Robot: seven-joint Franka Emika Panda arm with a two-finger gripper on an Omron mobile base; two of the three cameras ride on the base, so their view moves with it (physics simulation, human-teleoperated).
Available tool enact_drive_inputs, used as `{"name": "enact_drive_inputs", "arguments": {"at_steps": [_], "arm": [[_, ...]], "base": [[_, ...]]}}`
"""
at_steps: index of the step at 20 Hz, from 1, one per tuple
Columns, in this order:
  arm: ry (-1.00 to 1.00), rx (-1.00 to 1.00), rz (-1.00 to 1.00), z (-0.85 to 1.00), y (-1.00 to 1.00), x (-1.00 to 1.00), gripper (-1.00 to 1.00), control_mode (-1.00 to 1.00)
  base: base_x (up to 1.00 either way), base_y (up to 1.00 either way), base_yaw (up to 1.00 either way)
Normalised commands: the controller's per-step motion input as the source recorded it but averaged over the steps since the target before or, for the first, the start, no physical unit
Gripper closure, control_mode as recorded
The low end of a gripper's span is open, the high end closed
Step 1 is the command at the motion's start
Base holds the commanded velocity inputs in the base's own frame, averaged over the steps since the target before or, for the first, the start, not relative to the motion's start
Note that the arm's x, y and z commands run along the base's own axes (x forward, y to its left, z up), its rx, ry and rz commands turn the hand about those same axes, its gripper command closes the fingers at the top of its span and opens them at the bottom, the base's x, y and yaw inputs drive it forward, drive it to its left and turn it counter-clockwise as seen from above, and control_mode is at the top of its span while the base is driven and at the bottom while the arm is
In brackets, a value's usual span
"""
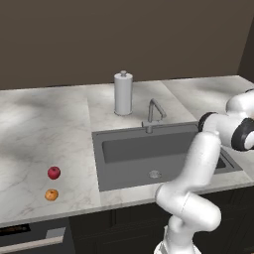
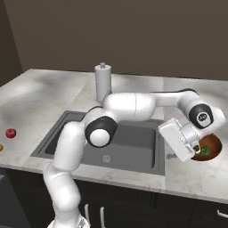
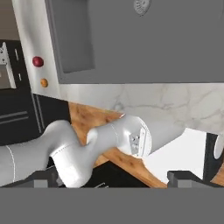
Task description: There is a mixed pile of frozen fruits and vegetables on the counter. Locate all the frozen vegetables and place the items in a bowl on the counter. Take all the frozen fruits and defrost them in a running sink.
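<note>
Presently the sink [image 2: 133,147] is lying between the gripper [image 2: 196,149] and the remaining fruits. The bowl [image 2: 213,149], holding a green piece [image 2: 205,151], is sitting just beneath the gripper; its fingers are spread wide. The red apple [image 1: 54,172] and orange [image 1: 51,195] are resting close together, beyond the basin.

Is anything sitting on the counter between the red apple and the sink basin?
Nothing visible does: bare marble counter lies between the small red apple and the dark-grey sink basin's left rim. The small orange sits nearer the front edge.
</note>
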Motion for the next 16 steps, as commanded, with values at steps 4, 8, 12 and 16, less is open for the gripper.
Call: {"name": "enact_drive_inputs", "arguments": {"at_steps": [4,8,12,16], "arm": [[0.00,-0.01,0.00,-0.12,1.00,-0.83,-1.00,-1.00],[0.00,-0.01,0.00,-0.09,1.00,-0.77,-1.00,-1.00],[-0.05,-0.16,-0.01,0.47,0.85,-0.34,-1.00,-1.00],[-0.09,-0.28,0.00,0.87,0.73,-0.09,-1.00,-1.00]], "base": [[0.00,0.00,0.00],[0.00,0.00,0.00],[0.00,0.00,0.00],[0.00,0.00,0.00]]}}
